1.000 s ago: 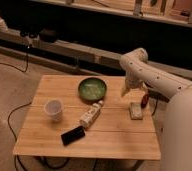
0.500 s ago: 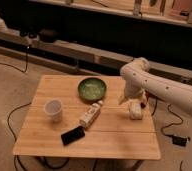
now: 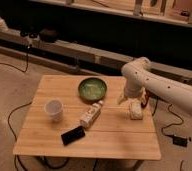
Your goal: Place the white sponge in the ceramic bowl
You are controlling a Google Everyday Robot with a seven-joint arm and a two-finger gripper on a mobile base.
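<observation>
The white sponge (image 3: 135,110) lies flat on the wooden table (image 3: 114,142), near its right edge. The ceramic bowl (image 3: 92,89), dark green with a paler inside, stands at the back middle of the table, left of the sponge. My gripper (image 3: 132,100) hangs down from the white arm (image 3: 154,85) that reaches in from the right. It is still well above the sponge. The bowl holds nothing that I can see.
A white cup (image 3: 54,109) stands on the left of the table. A white bottle with a label (image 3: 90,115) lies in the middle. A black flat device (image 3: 72,135) lies at the front. Cables (image 3: 19,107) run over the floor around the table.
My arm has moved the gripper toward the sponge. The sponge, bowl, cup and bottle have not moved.
</observation>
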